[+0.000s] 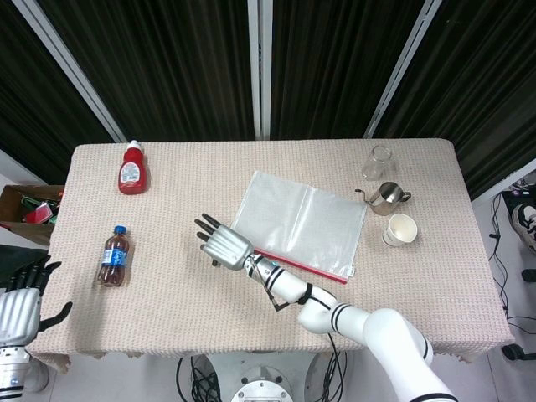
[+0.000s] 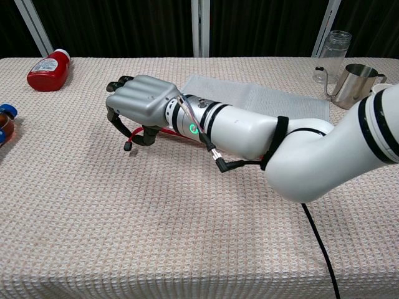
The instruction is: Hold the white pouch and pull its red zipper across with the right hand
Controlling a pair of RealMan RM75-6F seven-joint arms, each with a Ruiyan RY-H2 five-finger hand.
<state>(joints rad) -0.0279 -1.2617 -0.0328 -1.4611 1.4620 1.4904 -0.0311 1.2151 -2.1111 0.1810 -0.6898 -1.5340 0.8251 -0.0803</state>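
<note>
The white pouch (image 1: 306,219) lies flat at mid-table, its red zipper (image 1: 314,268) running along the near edge. My right hand (image 1: 224,245) sits at the zipper's left end, just off the pouch's corner. In the chest view the right hand (image 2: 142,99) has its fingers curled down around the red zipper pull cord (image 2: 128,136), whose dark tip hangs just above the cloth. The pouch (image 2: 262,96) shows behind the forearm. My left hand (image 1: 21,314) hangs off the table's near-left corner with fingers spread, holding nothing and away from the pouch.
A red ketchup bottle (image 1: 131,168) and a cola bottle (image 1: 113,255) lie on the table's left side. A glass (image 1: 378,162), a steel pitcher (image 1: 387,197) and a paper cup (image 1: 400,229) stand at the right. A cardboard box (image 1: 25,205) sits beyond the left edge.
</note>
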